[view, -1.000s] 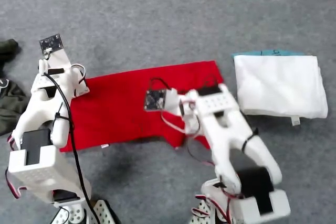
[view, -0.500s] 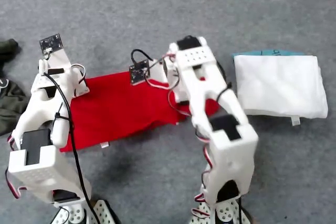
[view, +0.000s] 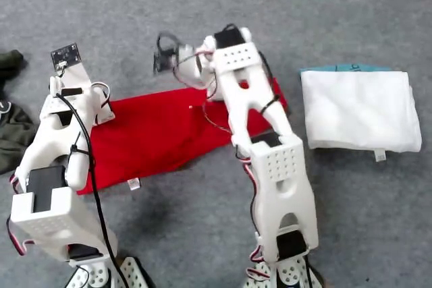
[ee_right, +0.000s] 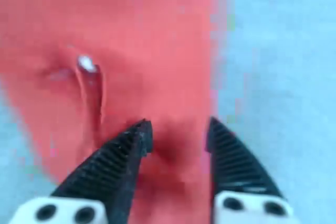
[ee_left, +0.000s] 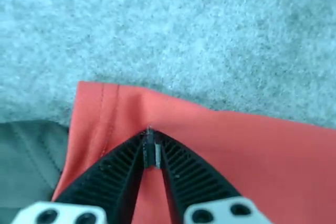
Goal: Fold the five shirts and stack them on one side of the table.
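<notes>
A flat red cotton shirt (view: 155,136) lies across the middle of the grey felt-covered table (view: 202,25). The left gripper (ee_left: 151,148) is pinched tight on the shirt's hem at the end nearer the left edge. The right gripper (ee_right: 176,135) is over the shirt's far hem, jaws standing apart. A folded white shirt (view: 358,109) rests on a teal garment (view: 344,68) by the right edge. A dark green garment (view: 10,133) lies at the left edge.

One red shirt (view: 155,136), one folded white shirt (view: 358,109), one dark green heap (view: 10,136), two arms (view: 57,136).
</notes>
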